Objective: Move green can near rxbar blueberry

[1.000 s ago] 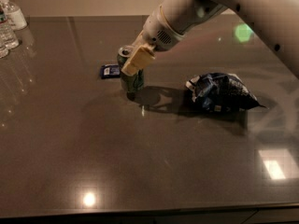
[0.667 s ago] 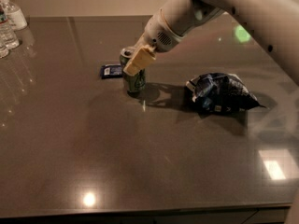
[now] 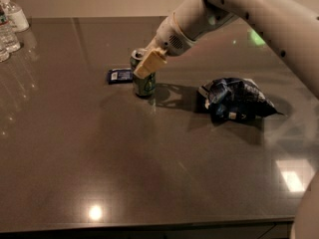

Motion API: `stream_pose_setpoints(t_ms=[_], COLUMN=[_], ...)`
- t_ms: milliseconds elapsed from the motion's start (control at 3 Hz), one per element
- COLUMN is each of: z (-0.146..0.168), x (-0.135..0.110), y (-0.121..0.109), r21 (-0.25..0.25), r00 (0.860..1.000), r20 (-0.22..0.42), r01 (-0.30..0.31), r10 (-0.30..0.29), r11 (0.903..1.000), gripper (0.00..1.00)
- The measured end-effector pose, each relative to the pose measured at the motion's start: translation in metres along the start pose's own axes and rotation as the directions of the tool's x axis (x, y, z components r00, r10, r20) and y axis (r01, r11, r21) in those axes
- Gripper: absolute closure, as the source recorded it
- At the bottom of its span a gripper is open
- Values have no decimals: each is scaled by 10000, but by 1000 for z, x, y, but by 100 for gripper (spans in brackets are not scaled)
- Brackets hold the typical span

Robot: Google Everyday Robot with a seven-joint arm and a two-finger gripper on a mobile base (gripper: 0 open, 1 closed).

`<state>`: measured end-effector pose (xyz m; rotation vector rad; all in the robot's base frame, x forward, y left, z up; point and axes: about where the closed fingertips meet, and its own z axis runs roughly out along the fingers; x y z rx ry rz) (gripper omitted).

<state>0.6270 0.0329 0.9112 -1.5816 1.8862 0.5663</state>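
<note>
Releasing green can (image 3: 144, 84): gripper (image 3: 143, 62).

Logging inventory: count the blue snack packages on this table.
2. The rxbar blueberry lies flat just left of the green can; the blue chip bag sits further right. The pincer is at the can's upper part. None seems hidden.

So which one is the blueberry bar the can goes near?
Look at the dark table, where the gripper is at the top of the green can. The rxbar blueberry lies just left of that can: thin, flat, dark blue, unlike the puffy bag to the right.
</note>
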Motion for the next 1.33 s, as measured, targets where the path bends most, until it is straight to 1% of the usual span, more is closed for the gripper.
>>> stream_pose_setpoints(t_ms=[667,1000,1333], z=[4,5,5], x=[-1,-2,-2], y=[2,3,3], r21=[-80,-105,-107], r00=[10000,10000,10000], r20=[-17,-21,-22], r01=[27,36,36], r10=[-28,-36,-36], r11=[10000,9999,9999], gripper=[5,0,0])
